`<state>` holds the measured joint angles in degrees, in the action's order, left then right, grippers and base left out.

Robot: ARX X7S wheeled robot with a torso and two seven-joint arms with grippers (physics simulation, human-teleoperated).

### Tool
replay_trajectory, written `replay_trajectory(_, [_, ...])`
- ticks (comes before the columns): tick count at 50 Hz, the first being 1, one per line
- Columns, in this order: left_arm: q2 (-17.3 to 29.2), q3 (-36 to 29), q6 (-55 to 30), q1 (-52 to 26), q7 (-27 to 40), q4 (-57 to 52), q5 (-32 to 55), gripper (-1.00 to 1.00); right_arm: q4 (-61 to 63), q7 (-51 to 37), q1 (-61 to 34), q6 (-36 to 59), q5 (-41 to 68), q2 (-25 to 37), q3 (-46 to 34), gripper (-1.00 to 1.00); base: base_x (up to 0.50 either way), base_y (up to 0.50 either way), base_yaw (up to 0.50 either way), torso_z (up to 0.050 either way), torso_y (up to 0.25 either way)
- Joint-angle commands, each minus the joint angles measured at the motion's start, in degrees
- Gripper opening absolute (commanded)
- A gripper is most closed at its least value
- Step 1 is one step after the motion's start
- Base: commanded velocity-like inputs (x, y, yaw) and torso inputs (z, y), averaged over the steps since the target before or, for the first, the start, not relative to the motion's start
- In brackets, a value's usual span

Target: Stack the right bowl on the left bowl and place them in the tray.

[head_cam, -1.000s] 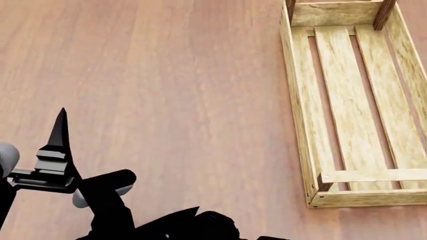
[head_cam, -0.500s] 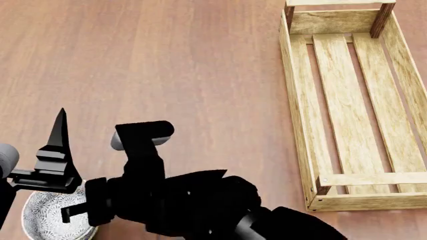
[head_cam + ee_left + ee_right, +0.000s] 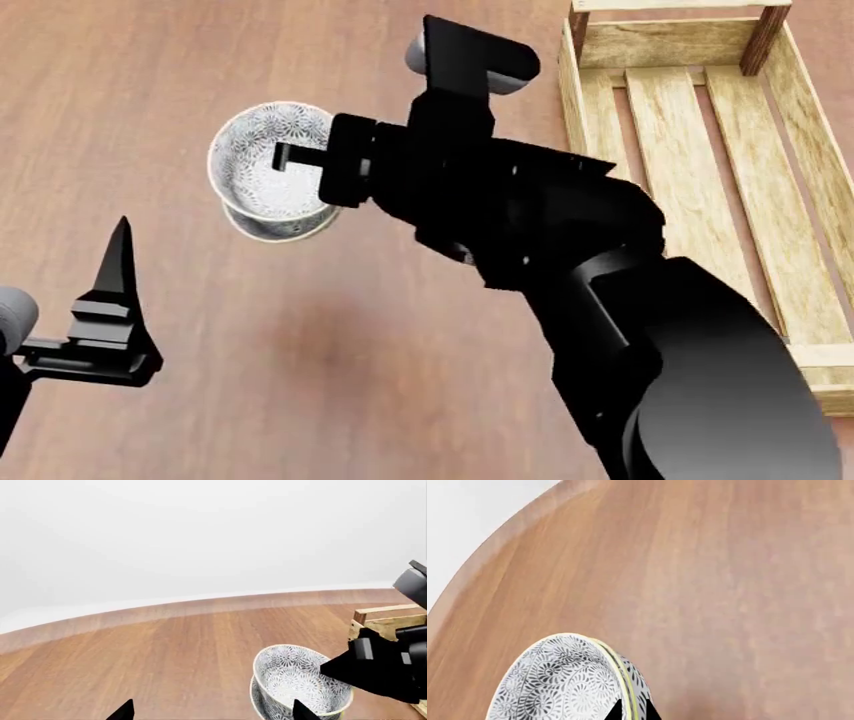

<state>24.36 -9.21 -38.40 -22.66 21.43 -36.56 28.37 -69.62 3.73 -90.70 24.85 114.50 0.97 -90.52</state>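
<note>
- We've got the stacked bowls (image 3: 271, 185) pinched at the rim by our right gripper (image 3: 310, 162), held in the air well left of the tray (image 3: 598, 240) so they can travel as one.
- Our left gripper (image 3: 114, 300) sits spread open and empty, out of the way.
- Half a second ago the bowls sat much lower, nearer us.

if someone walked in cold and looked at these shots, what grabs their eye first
Most likely the big black right arm sweeping across the head view, its right gripper carrying the stacked patterned bowls lifted above the wooden table. Next, the long light-wood tray at the table's right side, with nothing in the part that shows. The left gripper sits low at the left, holding nothing.
</note>
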Motion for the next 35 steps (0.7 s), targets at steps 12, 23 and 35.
replay_trajectory(12, [0.24, -0.26, 0.15, -0.03, 0.32, 0.04, 0.18, 1.00, -5.35, -4.03, -8.84, -3.65, 27.83, 8.25, -13.11, -1.00, 0.00, 0.00, 0.00, 0.000, 0.000])
replay_trajectory(23, [0.38, -0.44, 0.65, 0.07, 0.18, 0.53, 0.12, 1.00, -5.36, -5.18, -12.27, -6.06, 48.37, 13.02, -29.73, -1.00, 0.00, 0.00, 0.00, 0.000, 0.001])
replay_trajectory(35, [0.43, -0.66, 0.36, -0.35, 0.38, 0.48, 0.38, 1.00, -5.36, -6.85, -12.18, -7.87, 59.14, 18.02, -36.90, -1.00, 0.00, 0.00, 0.00, 0.000, 0.000])
